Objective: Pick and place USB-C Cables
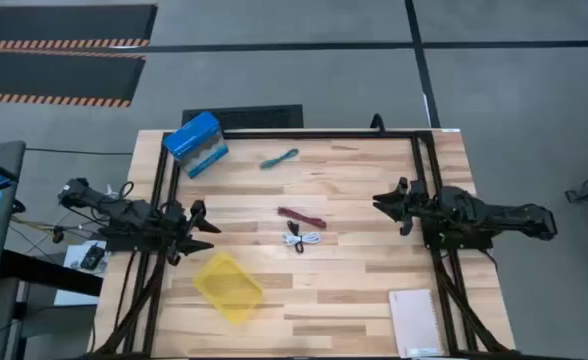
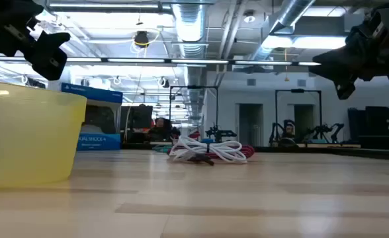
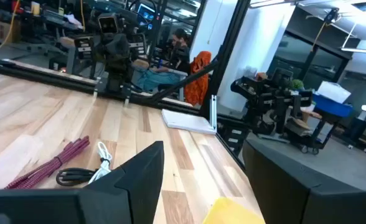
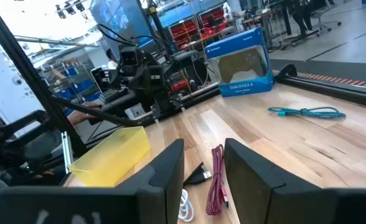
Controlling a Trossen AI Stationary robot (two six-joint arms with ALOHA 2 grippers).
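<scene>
Four cables lie flat on the wooden table. The teal cable [image 1: 279,159] [image 4: 307,112] is at the far middle. The dark red cable [image 1: 302,216] [image 4: 217,177] [image 3: 49,163] is at the centre. The white cable [image 1: 310,239] [image 2: 208,150] and the black cable [image 1: 295,237] [image 3: 74,177] lie crossed just nearer. My left gripper [image 1: 200,229] hovers open at the table's left, above the yellow tray's far edge. My right gripper [image 1: 386,205] hovers open at the right. Both are empty.
A yellow tray [image 1: 228,286] [image 2: 22,139] stands at the near left. A blue box [image 1: 195,143] [image 4: 242,62] stands at the far left corner. A white notebook [image 1: 414,322] lies at the near right. A black frame borders the table's sides and far edge.
</scene>
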